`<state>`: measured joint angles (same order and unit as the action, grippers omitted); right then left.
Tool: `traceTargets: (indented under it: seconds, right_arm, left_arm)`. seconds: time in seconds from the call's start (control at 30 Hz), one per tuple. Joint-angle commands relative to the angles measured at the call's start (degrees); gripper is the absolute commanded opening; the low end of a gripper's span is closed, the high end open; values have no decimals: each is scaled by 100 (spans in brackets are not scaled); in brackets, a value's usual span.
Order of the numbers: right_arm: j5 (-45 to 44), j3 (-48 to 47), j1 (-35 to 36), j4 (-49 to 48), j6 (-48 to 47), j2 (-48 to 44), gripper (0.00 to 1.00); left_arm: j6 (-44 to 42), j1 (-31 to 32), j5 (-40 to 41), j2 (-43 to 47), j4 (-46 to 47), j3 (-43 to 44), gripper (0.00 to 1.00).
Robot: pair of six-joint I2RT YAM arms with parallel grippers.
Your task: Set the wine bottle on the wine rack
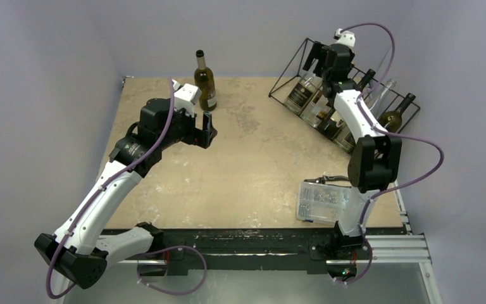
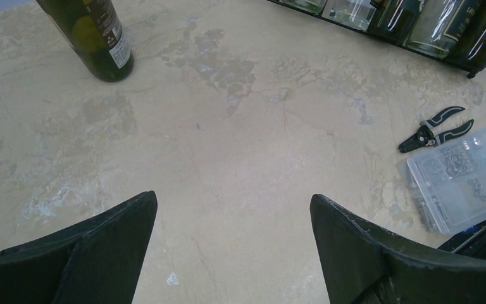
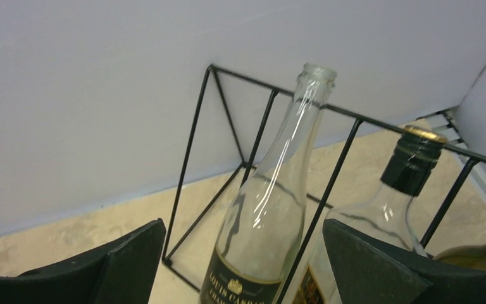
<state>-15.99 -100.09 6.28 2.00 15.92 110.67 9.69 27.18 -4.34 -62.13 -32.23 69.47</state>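
The left hand (image 2: 233, 197) hangs spread over the beige mottled tabletop (image 1: 259, 164), pinching nothing. Just beyond it, off to the left of its gap rather than inside it, stands the dark green glass wine bottle (image 1: 205, 82) — upright, at the far left of the tabletop. I judge it heavy, rigid, slick and breakable; the wide body below the shoulder looks the safest hold. Farther right, the right hand (image 1: 321, 58) — also spread — hovers over the black thin-wire wine rack (image 3: 357, 121), which carries several bottles.
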Motion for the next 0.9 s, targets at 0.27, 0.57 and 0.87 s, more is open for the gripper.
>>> traceTargets:
  seconds: [0.27, 0.57, 0.87]
  right_arm:
    - [2569, 2578, 64, -622, 437, -1761, 99]
    - [2824, 3910, 1346, -1252, -131, -2159, 99]
    - [2960, 4141, 1878, -1652, -601, -1974, 99]
  left_arm:
    - [221, 24, -285, 411, 171, 38, 91]
    - [280, 24, -163, 498, 211, -19, 92]
    - [457, 16, 381, 359, 696, -385, 96]
